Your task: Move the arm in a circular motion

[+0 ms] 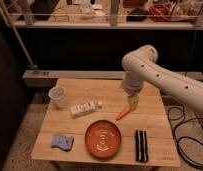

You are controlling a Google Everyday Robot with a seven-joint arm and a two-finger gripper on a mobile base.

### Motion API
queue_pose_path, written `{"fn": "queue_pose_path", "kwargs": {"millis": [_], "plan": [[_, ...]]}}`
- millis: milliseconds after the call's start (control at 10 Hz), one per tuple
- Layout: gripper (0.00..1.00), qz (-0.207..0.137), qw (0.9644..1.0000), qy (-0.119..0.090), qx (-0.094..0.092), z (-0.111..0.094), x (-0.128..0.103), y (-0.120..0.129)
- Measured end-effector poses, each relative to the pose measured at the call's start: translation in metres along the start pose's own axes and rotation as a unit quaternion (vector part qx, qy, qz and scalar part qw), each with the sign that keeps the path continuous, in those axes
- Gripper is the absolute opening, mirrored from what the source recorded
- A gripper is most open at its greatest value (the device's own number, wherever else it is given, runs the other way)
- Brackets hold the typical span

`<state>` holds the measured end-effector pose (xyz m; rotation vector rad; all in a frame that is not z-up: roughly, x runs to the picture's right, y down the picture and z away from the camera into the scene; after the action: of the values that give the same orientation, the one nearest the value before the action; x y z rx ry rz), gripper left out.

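Big white tube-segmented arm (160, 75) holds small beige gripper (133, 102), grip state untellable, right of centre above orange carrot (123, 113); circle judged mid-sweep, next arc needs clearance.

Wooden table (160, 150) on speckled floor (17, 150); dark wall (70, 50) behind; metal railing (70, 24) above; dim light.

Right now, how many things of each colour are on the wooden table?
Orange: 2, round plate and carrot
White or clear: 2, plastic cup and lying bottle
Blue: 1, sponge
Black: 1, flat bar
Total: 6
The beige gripper of the white arm hangs by the carrot.
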<state>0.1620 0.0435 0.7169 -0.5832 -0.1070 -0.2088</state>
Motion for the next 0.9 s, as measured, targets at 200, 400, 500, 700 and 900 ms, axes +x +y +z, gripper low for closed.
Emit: {"fn": "queue_pose_path", "kwargs": {"millis": [200,400,500,700,900], "plan": [[0.8,0.019,0.9997,-0.015,0.0,0.005,0.023,-0.016],[0.8,0.046,0.9988,-0.019,-0.001,0.01,0.063,-0.026],[0.8,0.061,0.998,-0.019,-0.003,0.013,0.081,-0.029],[0.8,0.084,0.9964,-0.012,-0.009,0.016,0.103,-0.022],[0.8,0.105,0.9943,-0.003,-0.018,0.015,0.114,0.004]]}}
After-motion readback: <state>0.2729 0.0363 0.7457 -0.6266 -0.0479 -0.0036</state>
